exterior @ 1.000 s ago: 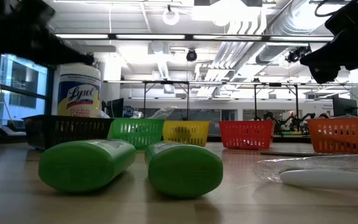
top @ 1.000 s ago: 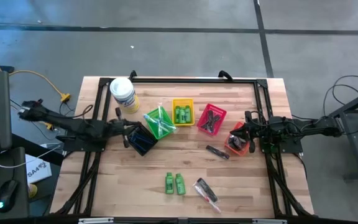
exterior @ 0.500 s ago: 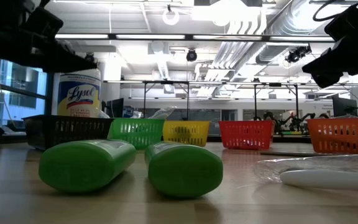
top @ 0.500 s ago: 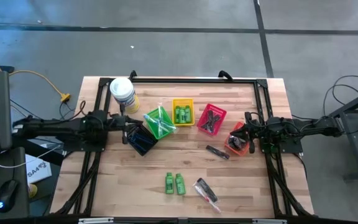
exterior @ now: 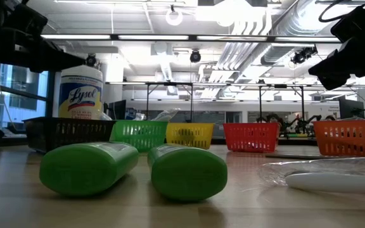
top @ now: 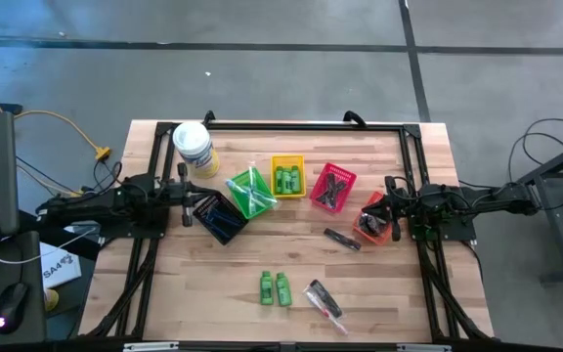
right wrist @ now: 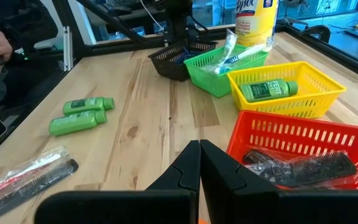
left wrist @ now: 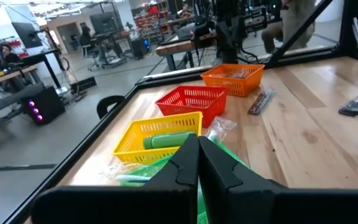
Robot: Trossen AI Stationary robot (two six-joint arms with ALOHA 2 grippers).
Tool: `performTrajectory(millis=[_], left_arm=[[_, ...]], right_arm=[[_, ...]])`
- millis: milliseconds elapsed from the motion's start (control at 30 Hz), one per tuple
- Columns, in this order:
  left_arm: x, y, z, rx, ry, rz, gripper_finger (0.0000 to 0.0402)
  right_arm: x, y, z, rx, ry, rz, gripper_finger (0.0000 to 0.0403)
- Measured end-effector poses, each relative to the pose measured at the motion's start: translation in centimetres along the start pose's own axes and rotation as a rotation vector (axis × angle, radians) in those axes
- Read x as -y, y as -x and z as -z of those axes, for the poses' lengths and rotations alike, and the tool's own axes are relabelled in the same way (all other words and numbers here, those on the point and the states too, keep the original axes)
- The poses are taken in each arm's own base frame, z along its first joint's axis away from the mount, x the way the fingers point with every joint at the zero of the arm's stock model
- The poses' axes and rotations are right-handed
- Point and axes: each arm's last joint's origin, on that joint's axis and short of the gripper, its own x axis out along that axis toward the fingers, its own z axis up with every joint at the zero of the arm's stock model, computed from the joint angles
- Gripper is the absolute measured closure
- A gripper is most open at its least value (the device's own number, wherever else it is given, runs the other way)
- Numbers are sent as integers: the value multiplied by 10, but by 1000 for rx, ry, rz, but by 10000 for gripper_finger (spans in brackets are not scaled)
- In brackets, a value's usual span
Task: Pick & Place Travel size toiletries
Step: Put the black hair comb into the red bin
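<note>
Overhead, a wooden table [top: 291,249] carries a row of small baskets across its middle: a black basket [top: 221,219] at the left, then a green basket [top: 252,193], a yellow basket [top: 287,176], a red basket [top: 332,188] and an orange basket [top: 372,219] at the right. A white tub with a yellow label [top: 194,147] stands at the far left corner.

The left gripper [top: 189,192] sits at the table's left edge, just beside the black basket, with its fingers [left wrist: 188,163] pressed together and nothing between them. The right gripper [top: 391,209] is at the orange basket on the right side; its fingers [right wrist: 199,163] are likewise closed and empty.

Two green mini bottles [top: 275,287] lie side by side on the near part of the table. Just to their right lie a black comb and a clear-wrapped item [top: 324,300]. Another dark comb [top: 341,239] rests on the bare wood between the red and orange baskets, slightly nearer. More green bottles [top: 286,180] lie inside the yellow basket, black combs [right wrist: 303,167] inside the red basket, and slim clear tubes [top: 249,188] inside the green basket.
</note>
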Motion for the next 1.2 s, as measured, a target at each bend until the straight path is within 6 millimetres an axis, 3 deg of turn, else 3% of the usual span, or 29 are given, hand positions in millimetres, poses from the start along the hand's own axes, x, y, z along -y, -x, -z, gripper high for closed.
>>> performTrajectory(millis=[367,800,1200], left_arm=[[3,0,-1,25,-13,116,402],[3,0,0,23,15,117,402],[2,0,-6,78,27,98,402]], right_arm=[[0,0,0,-1,-26,1,400],[0,0,0,-4,-46,4,400],[1,-19,2,-70,-28,117,400]])
